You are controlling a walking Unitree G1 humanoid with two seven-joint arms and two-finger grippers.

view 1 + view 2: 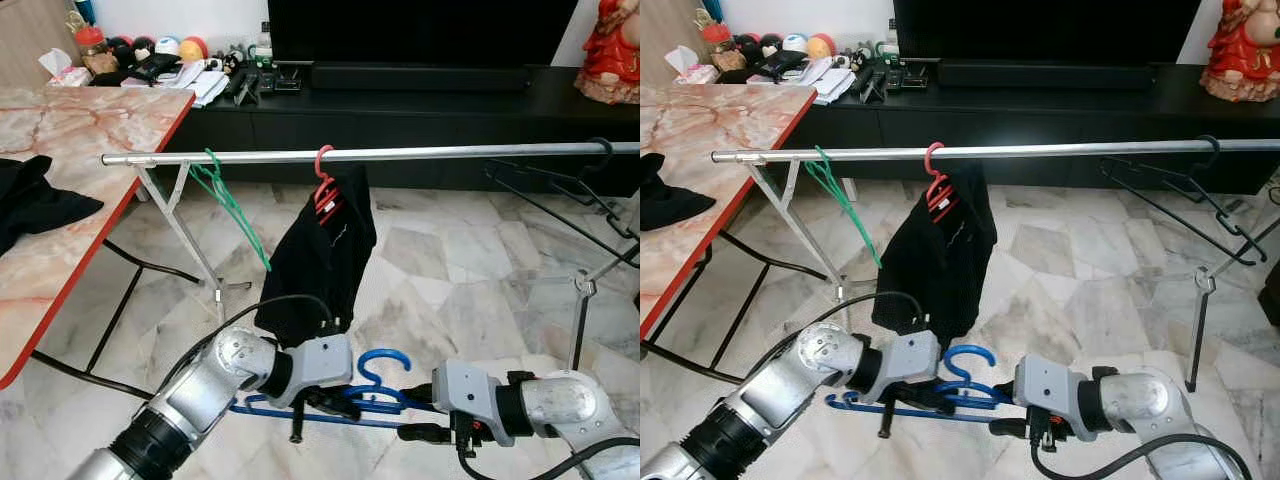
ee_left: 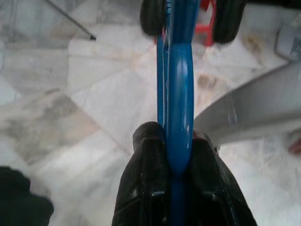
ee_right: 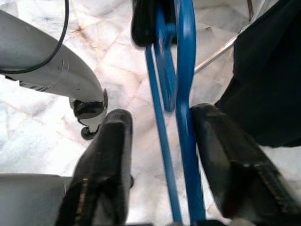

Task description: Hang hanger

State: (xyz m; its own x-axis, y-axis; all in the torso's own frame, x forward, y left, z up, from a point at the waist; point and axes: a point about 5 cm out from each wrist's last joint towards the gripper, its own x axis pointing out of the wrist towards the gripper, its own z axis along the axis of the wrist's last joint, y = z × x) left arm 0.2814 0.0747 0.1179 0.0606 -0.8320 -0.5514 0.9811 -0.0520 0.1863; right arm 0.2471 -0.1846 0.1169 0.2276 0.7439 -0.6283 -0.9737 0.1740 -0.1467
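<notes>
Both claws meet the blue hanger [image 1: 352,398]: left claw [image 1: 335,402] clamps it, right claw [image 1: 418,432] spread.

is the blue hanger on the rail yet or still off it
Off. The blue hanger sits low, below the rail, clamped in the left end effector; right end effector open around it.

**Room along the rail**

The rail [image 1: 380,154] runs across mid-frame. On it, left of centre, hang a green hanger [image 1: 232,205] and a red hanger [image 1: 324,190] with a black garment [image 1: 322,262]; a black hanger [image 1: 565,185] sits far right. Between garment and black hanger the rail is bare. A table [image 1: 70,190] blocks the left edge.
</notes>
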